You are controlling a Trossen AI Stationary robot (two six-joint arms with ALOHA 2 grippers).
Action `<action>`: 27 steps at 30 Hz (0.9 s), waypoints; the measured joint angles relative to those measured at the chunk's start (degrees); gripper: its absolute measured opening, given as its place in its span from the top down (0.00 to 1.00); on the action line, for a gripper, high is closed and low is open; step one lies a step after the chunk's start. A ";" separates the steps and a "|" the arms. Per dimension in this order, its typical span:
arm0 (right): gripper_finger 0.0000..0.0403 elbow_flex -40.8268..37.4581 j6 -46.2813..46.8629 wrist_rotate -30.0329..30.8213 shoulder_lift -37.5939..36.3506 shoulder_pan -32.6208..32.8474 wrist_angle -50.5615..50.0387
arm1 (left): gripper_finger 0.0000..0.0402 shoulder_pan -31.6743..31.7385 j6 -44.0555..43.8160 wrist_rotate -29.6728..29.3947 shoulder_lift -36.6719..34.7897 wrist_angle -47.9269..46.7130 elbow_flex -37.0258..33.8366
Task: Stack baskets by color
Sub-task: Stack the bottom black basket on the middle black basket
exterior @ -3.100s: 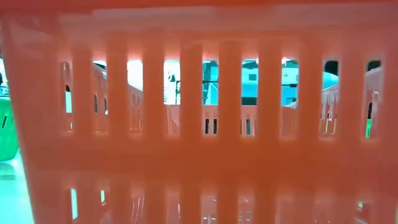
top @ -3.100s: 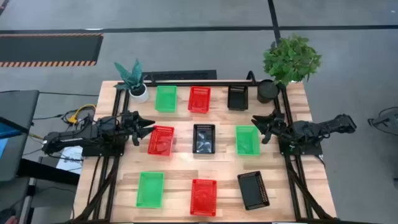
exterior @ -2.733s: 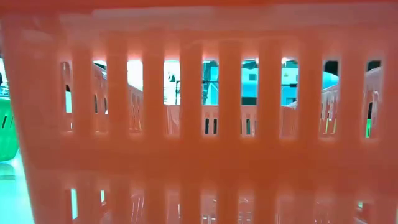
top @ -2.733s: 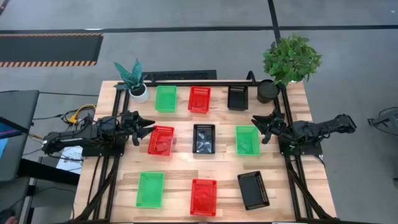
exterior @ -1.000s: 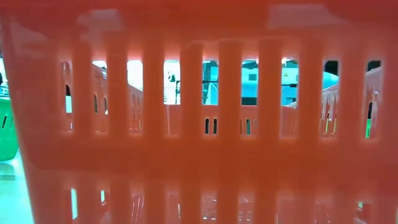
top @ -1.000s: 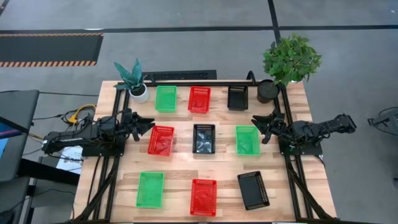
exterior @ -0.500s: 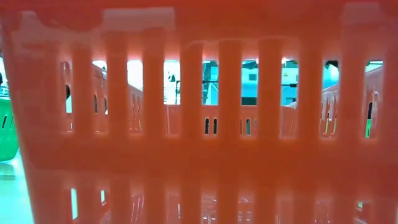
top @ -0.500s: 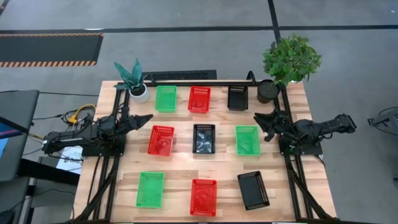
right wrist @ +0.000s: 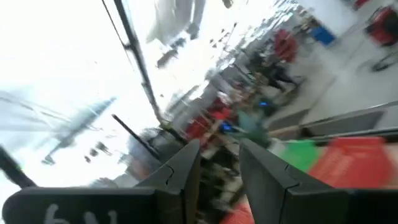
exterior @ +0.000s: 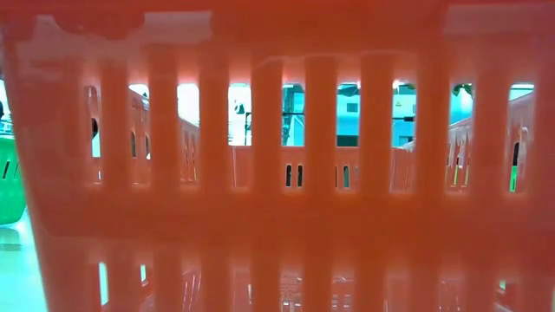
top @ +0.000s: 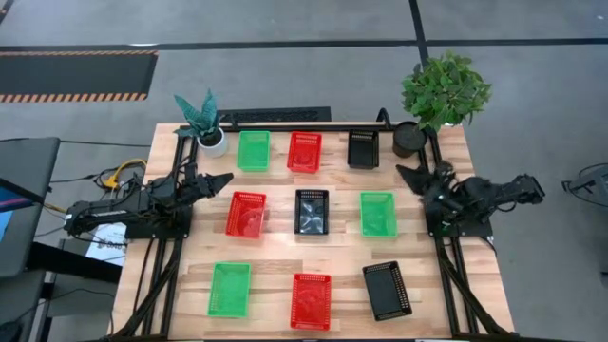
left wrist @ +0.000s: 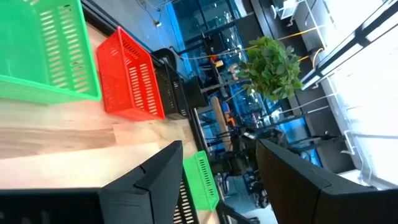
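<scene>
We see nine baskets (top: 311, 211) unstacked around the black centre one — left gripper (top: 224, 178) and right gripper (top: 407, 174) parted, empty.

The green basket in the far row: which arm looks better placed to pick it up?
The left, probably. The left gripper hangs open just beside the green basket in the far row, and it is empty. The right gripper sits at the opposite table edge, with red and black baskets between.
</scene>
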 joint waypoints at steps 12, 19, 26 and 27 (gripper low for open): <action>0.70 47.62 18.35 -8.88 31.52 4.92 -56.10 | 0.52 0.00 -7.15 0.91 0.00 0.56 -0.03; 0.74 69.23 41.04 -32.44 53.45 6.84 -93.39 | 0.52 0.00 -8.49 0.97 0.00 0.71 -0.03; 0.74 71.42 58.60 -43.15 67.68 17.67 -104.92 | 0.52 0.00 -6.94 1.00 0.00 0.70 -0.03; 0.73 71.38 60.60 -44.47 69.54 19.35 -105.89 | 0.52 0.00 -6.88 1.00 0.00 0.71 -0.03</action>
